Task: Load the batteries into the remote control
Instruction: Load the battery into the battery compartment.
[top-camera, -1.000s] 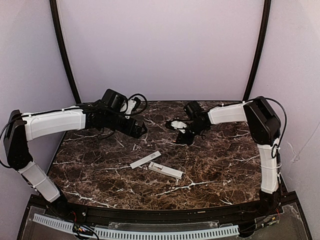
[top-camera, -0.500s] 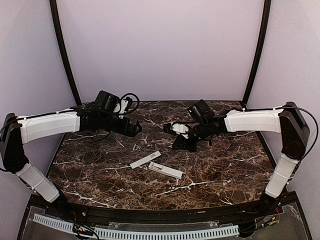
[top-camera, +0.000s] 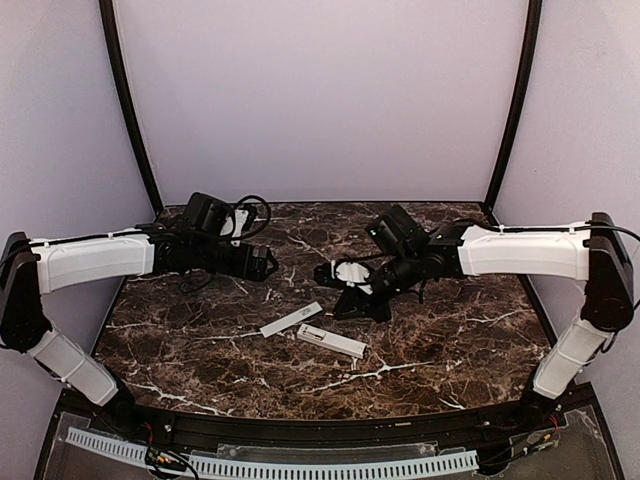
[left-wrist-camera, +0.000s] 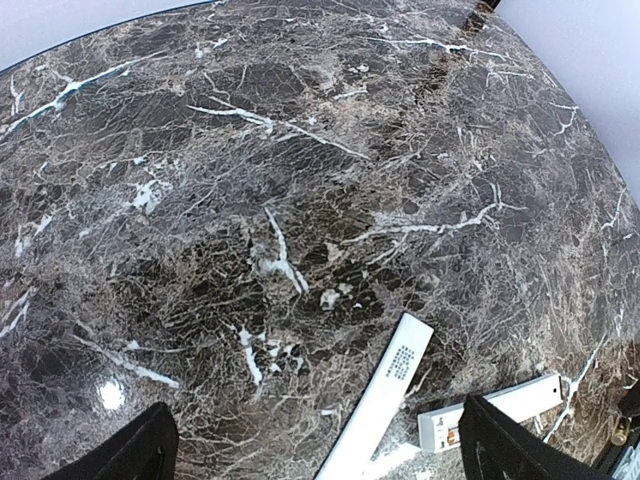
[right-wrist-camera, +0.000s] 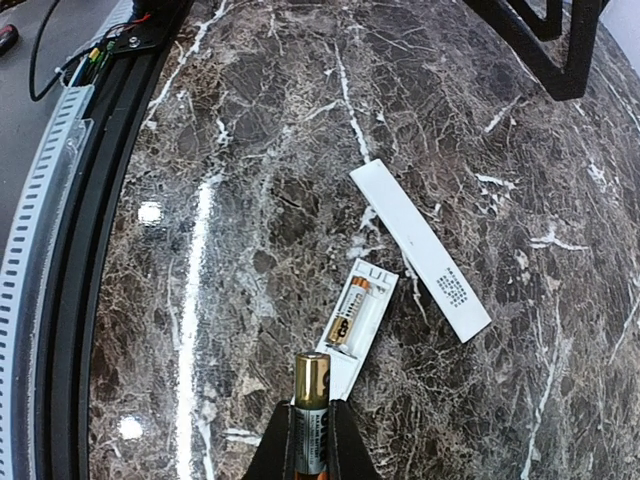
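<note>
Remote control (right-wrist-camera: 352, 325) lies flat on table (top-camera: 450, 340), bay open, one seated cell (right-wrist-camera: 347, 318) inside, second slot free. Cover strip (right-wrist-camera: 420, 248) just beside remote. Right gripper (top-camera: 348, 300) clamped on battery (right-wrist-camera: 311, 405), near remote, not touching. Left gripper (top-camera: 262, 263) jaws apart, empty, well apart from remote. Remote likely light, rigid, slick, so will skate if pushed. Pin it by long edges, clear of bay.
</note>
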